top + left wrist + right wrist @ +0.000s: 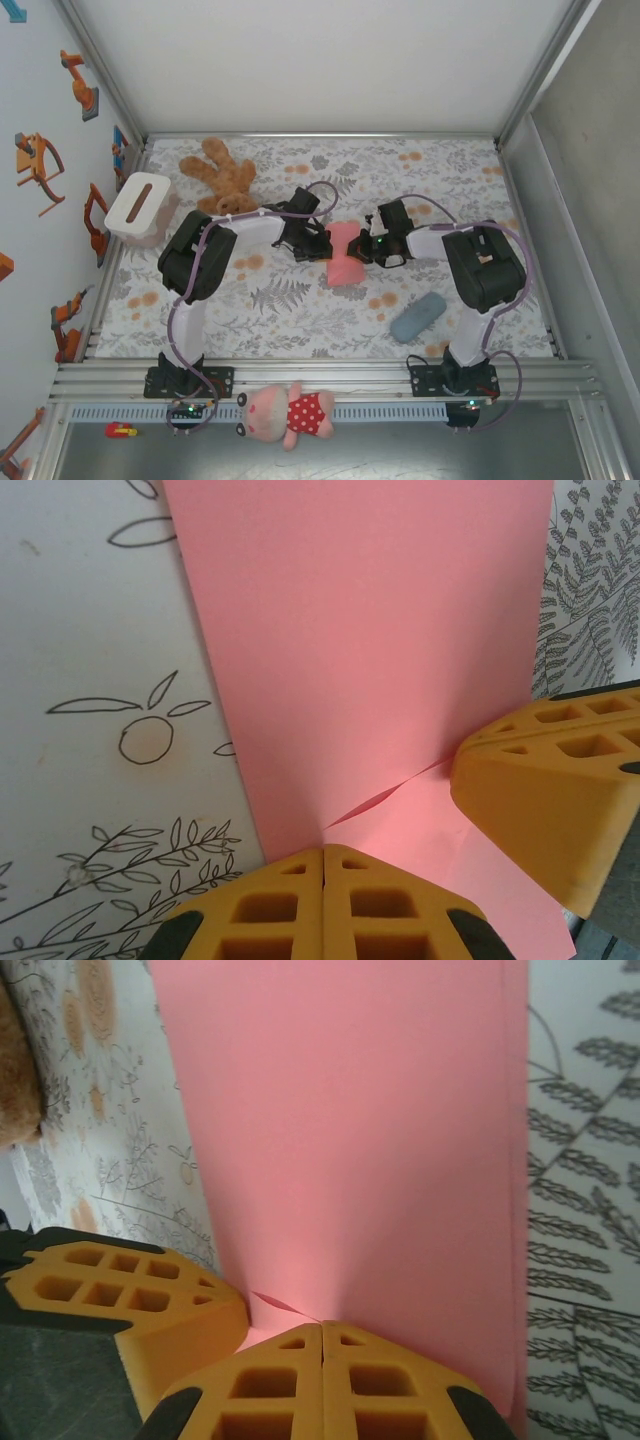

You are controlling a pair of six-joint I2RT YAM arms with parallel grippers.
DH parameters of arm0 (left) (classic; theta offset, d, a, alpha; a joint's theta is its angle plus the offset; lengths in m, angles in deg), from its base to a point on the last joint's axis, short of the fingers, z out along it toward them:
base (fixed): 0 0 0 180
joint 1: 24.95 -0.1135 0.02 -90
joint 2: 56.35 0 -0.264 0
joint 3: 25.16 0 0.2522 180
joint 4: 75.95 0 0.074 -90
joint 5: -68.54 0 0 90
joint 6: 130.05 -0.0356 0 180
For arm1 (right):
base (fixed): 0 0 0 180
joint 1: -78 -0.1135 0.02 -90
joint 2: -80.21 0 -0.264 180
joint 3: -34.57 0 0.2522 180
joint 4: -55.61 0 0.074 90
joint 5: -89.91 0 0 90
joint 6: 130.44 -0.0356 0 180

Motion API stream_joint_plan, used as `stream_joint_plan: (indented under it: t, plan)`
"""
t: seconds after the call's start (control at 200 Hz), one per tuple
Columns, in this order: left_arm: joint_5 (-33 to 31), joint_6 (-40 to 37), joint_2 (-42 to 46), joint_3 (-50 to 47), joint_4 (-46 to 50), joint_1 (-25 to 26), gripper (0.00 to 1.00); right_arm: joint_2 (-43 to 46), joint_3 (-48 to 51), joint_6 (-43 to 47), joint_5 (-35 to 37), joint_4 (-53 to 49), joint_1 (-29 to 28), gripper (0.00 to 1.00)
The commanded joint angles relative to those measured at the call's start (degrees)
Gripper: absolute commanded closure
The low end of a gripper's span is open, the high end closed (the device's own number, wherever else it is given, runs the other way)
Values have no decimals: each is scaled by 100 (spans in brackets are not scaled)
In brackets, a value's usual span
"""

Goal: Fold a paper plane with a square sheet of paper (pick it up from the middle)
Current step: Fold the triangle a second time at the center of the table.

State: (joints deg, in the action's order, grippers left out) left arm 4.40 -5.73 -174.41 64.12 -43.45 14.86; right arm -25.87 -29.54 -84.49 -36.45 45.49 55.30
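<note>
The square sheet of paper (347,268) (370,630) (350,1130), salmon pink, sits at the middle of the floral table cloth, and from above it looks narrow with a pinched waist. My left gripper (328,250) (324,852) meets it from the left, jaws pressed together at the paper's middle. My right gripper (360,250) (322,1328) meets it from the right, jaws also together. A short raised crease runs across the paper from one gripper's tips to the other's. The right gripper's yellow fingers (540,800) are seen in the left wrist view, and the left gripper's fingers (130,1300) in the right wrist view.
A brown teddy bear (220,175) lies at the back left beside a white box (140,207). A grey-blue pouch (418,316) lies front right near the right arm's base. A pink plush toy (290,412) rests on the front rail. Metal frame walls close in both sides.
</note>
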Motion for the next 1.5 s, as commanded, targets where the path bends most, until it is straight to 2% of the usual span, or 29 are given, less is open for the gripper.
stream_joint_plan:
  t: [0.0, 0.145, 0.336, 0.441, 0.571, 0.746, 0.941, 1.497]
  plan:
    - [-105, -41, -42, 5, 285, -4, 100, -152, 148, 90, 206, -164, -34, 100]
    - [18, 192, 218, -252, -166, -6, 100, -304, 375, 52, 401, -92, -37, 100]
    - [-125, 467, 967, -649, -675, 136, 89, -386, 513, -5, 687, -166, -34, 100]
    - [-236, 673, 1057, -786, -867, 354, 87, -432, 526, -16, 735, -188, -34, 100]
    - [-261, 848, 939, -847, -1008, 534, 87, -448, 552, -64, 749, -161, -40, 100]
    - [47, 1021, 615, -661, -1098, 657, 91, -474, 552, -75, 760, -188, -35, 100]
    - [81, 1006, 261, -352, -830, 711, 93, -482, 587, -117, 766, -153, -34, 100]
    - [-58, 769, 2, -145, -376, 756, 97, -522, 559, -125, 790, -208, -39, 100]
